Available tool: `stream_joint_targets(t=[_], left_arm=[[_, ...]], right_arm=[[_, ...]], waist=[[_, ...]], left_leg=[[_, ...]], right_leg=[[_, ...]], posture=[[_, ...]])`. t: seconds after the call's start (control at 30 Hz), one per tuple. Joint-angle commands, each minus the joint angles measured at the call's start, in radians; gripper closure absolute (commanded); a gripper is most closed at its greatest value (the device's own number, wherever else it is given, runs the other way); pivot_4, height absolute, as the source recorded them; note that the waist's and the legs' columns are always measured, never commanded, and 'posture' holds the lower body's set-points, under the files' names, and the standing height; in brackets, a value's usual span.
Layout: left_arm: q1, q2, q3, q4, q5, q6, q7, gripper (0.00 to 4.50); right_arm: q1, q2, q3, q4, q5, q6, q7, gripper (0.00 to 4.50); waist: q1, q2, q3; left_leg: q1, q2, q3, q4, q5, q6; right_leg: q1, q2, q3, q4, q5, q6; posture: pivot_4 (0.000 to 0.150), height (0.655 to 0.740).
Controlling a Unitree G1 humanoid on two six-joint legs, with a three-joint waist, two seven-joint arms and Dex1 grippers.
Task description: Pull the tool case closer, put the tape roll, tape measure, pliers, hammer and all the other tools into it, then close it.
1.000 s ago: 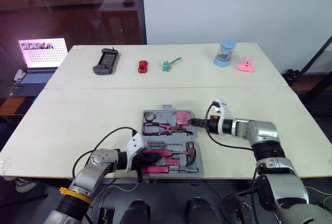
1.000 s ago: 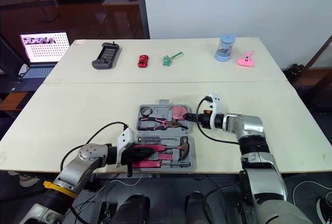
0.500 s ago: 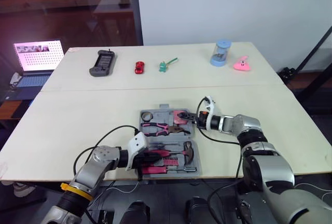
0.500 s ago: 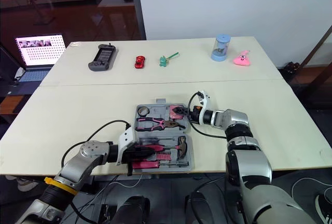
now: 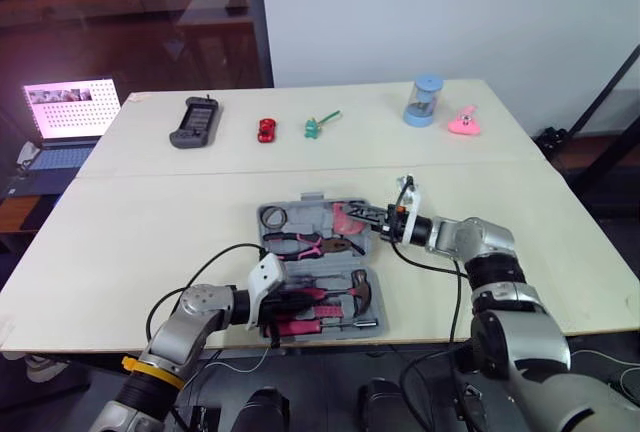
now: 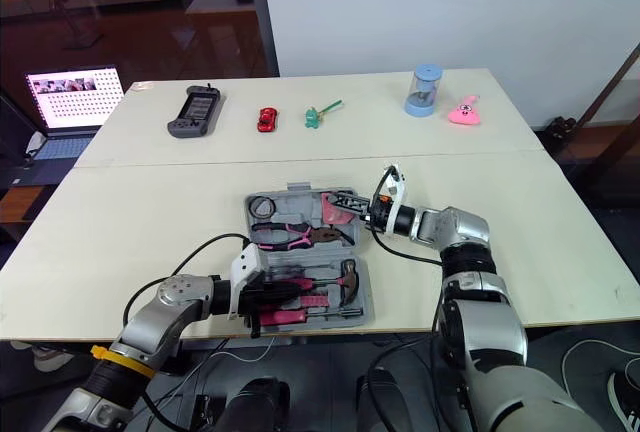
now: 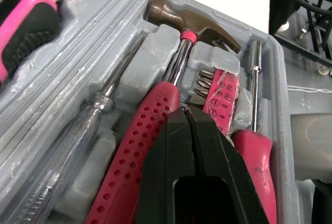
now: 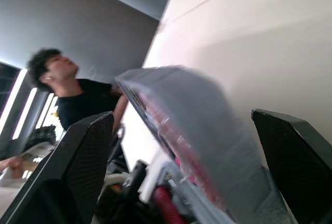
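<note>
Case (image 5: 300,201) lies open near the front edge of the table (image 5: 140,222). Front half holds hammer (image 7: 171,16), screwdriver (image 7: 98,105) and bit holder (image 7: 220,97); bit markings readable. Rear half holds pliers (image 5: 305,245), tape roll (image 5: 274,217) and pink tape measure (image 5: 345,218). Left gripper (image 7: 188,111) is pressed together over the hammer handle. Right gripper (image 5: 377,220) is spread, the rear half's edge between its fingers.

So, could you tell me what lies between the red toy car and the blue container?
A small green toy lies there, nearer the red toy car than the blue container, as the left eye view shows.
</note>
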State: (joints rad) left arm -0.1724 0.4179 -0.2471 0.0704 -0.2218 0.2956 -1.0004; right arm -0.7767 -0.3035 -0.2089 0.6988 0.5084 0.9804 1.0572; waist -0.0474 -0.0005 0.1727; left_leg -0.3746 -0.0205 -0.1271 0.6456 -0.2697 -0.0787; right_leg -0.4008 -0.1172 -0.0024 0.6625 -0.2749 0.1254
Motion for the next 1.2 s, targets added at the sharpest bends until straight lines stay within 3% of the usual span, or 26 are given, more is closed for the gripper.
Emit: stream_joint_targets(t=[0.03, 0.13, 0.27, 0.4, 0.47, 0.67, 0.87, 1.0, 1.2], left_arm=[[0.028, -0.005, 0.044, -0.028, -0.032, 0.051, 0.044, 4.5], [0.032, -0.004, 0.082, -0.09, -0.076, 0.095, 0.062, 4.5], [0.149, 0.085, 0.295, -0.321, -0.295, 0.24, 0.049, 4.5], [0.296, 0.19, 0.593, -0.37, -0.491, 0.3, -0.002, 4.5], [0.327, 0.223, 0.679, -0.346, -0.52, 0.296, -0.005, 4.5], [0.405, 0.319, 0.758, -0.277, -0.414, 0.106, -0.11, 4.5], [0.366, 0.364, 0.722, -0.236, -0.338, 0.035, -0.085, 4.5], [0.335, 0.393, 0.658, -0.205, -0.228, -0.012, -0.045, 4.5], [0.282, 0.42, 0.618, -0.151, -0.211, 0.014, -0.051, 4.5]], right_arm=[[0.02, -0.008, -0.01, -0.092, 0.06, 0.044, 0.013, 0.03], [0.039, -0.018, -0.019, -0.131, 0.085, 0.062, 0.012, 0.03], [0.115, -0.059, 0.034, -0.291, 0.13, 0.094, 0.081, 0.03], [0.162, -0.121, 0.023, -0.415, 0.205, 0.144, 0.128, 0.03], [0.196, -0.157, 0.041, -0.47, 0.222, 0.153, 0.152, 0.03], [0.371, -0.355, 0.111, -0.734, 0.254, 0.127, 0.258, 0.03], [0.504, -0.457, 0.044, -0.859, 0.136, -0.203, 0.23, 0.03], [0.566, -0.556, -0.011, -0.856, 0.049, -0.374, 0.234, 0.03], [0.631, -0.582, -0.094, -0.869, 0.05, -0.468, 0.192, 0.03]], waist=[[0.001, 0.0, 0.0], [0.002, 0.0, 0.001], [-0.001, -0.002, 0.003], [-0.001, -0.001, 0.005], [0.006, -0.001, 0.007], [0.035, -0.001, 0.008], [0.035, -0.002, 0.009], [0.035, -0.002, 0.01], [0.032, -0.005, 0.012]], left_leg=[[0.0, 0.0, 0.0, 0.0, 0.0, 0.0], [-0.002, 0.0, 0.0, 0.0, 0.0, 0.0], [-0.008, 0.001, -0.001, 0.0, 0.0, 0.0], [-0.015, 0.001, -0.001, 0.001, 0.0, 0.0], [-0.016, 0.001, -0.001, 0.002, 0.0, 0.0], [-0.016, 0.0, 0.0, 0.002, 0.0, 0.0], [-0.017, 0.001, 0.0, 0.002, 0.0, 0.0], [-0.017, 0.0, 0.001, 0.001, 0.0, 0.0], [-0.016, 0.001, 0.001, 0.001, 0.0, 0.0]], right_leg=[[0.0, 0.0, 0.0, 0.0, 0.0, 0.0], [-0.002, 0.0, 0.0, 0.0, 0.0, 0.0], [-0.009, 0.001, 0.0, 0.001, 0.0, 0.0], [-0.015, 0.0, 0.0, 0.001, 0.0, 0.0], [-0.015, 0.0, 0.0, 0.0, 0.0, 0.0], [-0.012, 0.0, -0.001, -0.005, 0.0, -0.001], [-0.011, 0.0, -0.001, -0.009, 0.001, -0.002], [-0.011, 0.0, -0.001, -0.01, 0.001, 0.0], [-0.01, 0.0, -0.001, -0.01, 0.002, 0.0]], posture=[[0.15, 0.6902], [0.15, 0.6902], [0.15, 0.6902], [0.15, 0.6902], [0.15, 0.6902], [0.15, 0.6902], [0.15, 0.6902], [0.15, 0.6902], [0.15, 0.6902]])
